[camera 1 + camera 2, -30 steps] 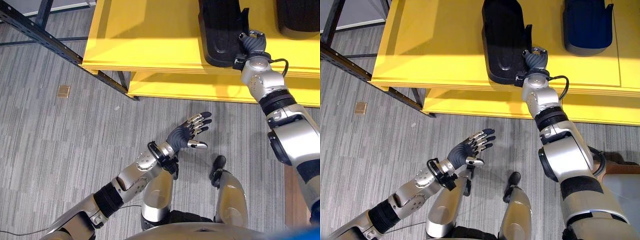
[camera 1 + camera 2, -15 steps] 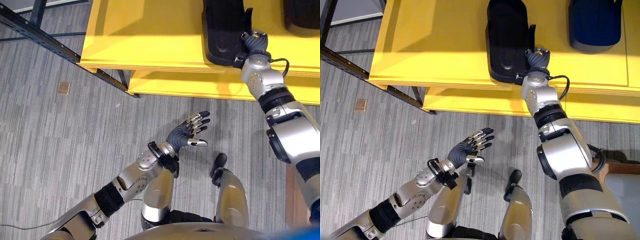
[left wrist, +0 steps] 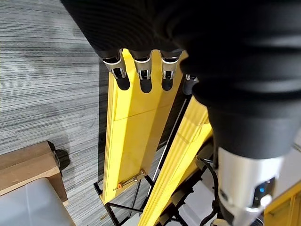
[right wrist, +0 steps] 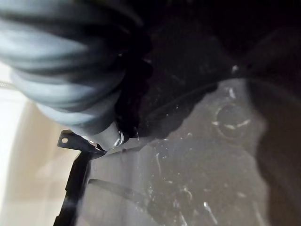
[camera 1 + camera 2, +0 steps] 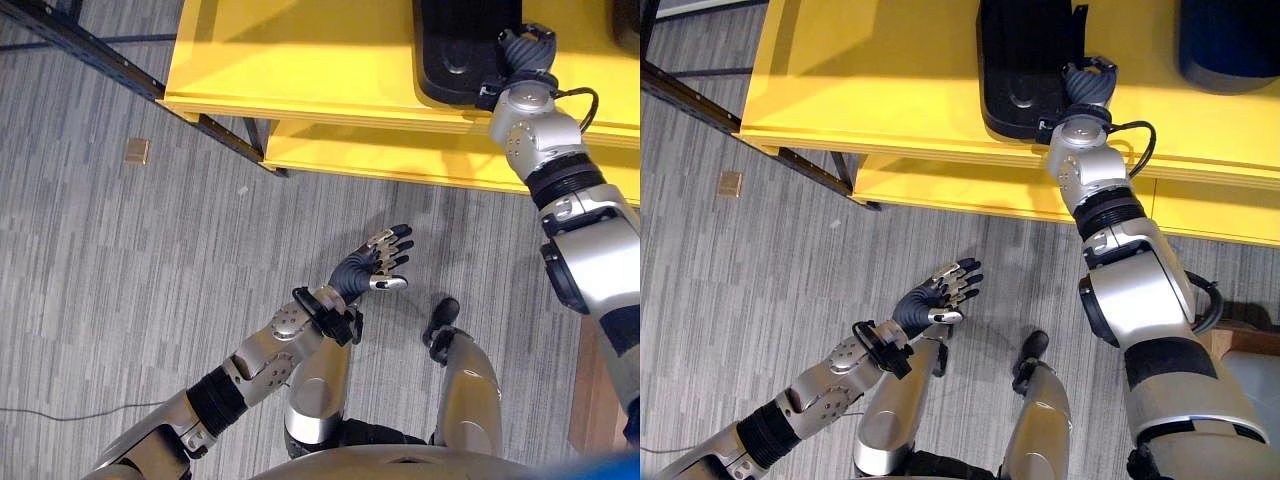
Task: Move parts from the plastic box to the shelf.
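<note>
Your right hand (image 5: 1087,84) is gripping the black part (image 5: 1025,60) on the yellow shelf (image 5: 870,90), seating it there. Your left hand (image 5: 375,272) is hanging spread and empty below.

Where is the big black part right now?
The black part lies on the yellow shelf, near its front edge, in the eye views' upper right, with the right hand against its right side.

floor (image 5: 120,260): grey striped carpet | small tan block (image 5: 136,151), possibly wood
</note>
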Controlling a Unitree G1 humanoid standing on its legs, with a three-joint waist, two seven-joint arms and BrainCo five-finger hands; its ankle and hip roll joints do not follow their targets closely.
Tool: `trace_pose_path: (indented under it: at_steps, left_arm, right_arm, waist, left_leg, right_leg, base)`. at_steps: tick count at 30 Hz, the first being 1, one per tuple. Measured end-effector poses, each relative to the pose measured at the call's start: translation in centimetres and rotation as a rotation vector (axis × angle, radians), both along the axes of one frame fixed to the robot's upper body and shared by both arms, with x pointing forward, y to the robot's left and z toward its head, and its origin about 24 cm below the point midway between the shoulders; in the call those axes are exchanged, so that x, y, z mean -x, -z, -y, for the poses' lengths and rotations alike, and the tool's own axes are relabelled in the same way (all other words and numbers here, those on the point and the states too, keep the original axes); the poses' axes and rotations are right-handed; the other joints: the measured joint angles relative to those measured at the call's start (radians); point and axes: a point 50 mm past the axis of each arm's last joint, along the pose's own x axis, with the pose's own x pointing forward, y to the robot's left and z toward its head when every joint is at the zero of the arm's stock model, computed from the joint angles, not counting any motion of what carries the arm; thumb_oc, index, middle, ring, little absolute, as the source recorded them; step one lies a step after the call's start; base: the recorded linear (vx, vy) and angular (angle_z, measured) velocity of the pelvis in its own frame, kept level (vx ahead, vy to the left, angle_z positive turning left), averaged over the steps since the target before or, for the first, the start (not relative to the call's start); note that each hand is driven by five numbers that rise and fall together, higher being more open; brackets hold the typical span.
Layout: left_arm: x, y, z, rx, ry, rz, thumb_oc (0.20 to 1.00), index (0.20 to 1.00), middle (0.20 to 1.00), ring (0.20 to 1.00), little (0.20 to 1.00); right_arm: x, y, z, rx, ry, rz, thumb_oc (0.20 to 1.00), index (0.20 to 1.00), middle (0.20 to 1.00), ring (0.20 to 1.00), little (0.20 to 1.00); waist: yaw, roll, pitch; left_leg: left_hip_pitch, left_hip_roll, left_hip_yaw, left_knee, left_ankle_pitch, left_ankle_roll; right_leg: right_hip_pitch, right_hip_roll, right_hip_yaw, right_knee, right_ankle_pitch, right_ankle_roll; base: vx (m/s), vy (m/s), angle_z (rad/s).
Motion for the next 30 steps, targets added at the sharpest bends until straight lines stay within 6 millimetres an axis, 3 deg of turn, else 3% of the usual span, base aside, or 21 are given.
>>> trace_pose_path:
  at_steps: [30]
  left_arm:
    - [0.1, 0.2, 0.0, -0.017, 0.015, -0.018, 1.0, 1.0, 1.0, 1.0, 1.0]
  right_arm:
    - [0.5, -3.5, 0.0, -0.014, 0.102, 0.108, 0.2, 0.2, 0.2, 0.2, 0.2]
  waist:
    - [0.007, -0.002, -0.001]
  left_leg:
    - [-0.121, -0.001, -0.021, 0.071, -0.004, -0.005]
  right_leg:
    - [-0.105, -0.006, -0.007, 0.062, -0.015, -0.007]
  base:
    - [0.01, -0.013, 0.01]
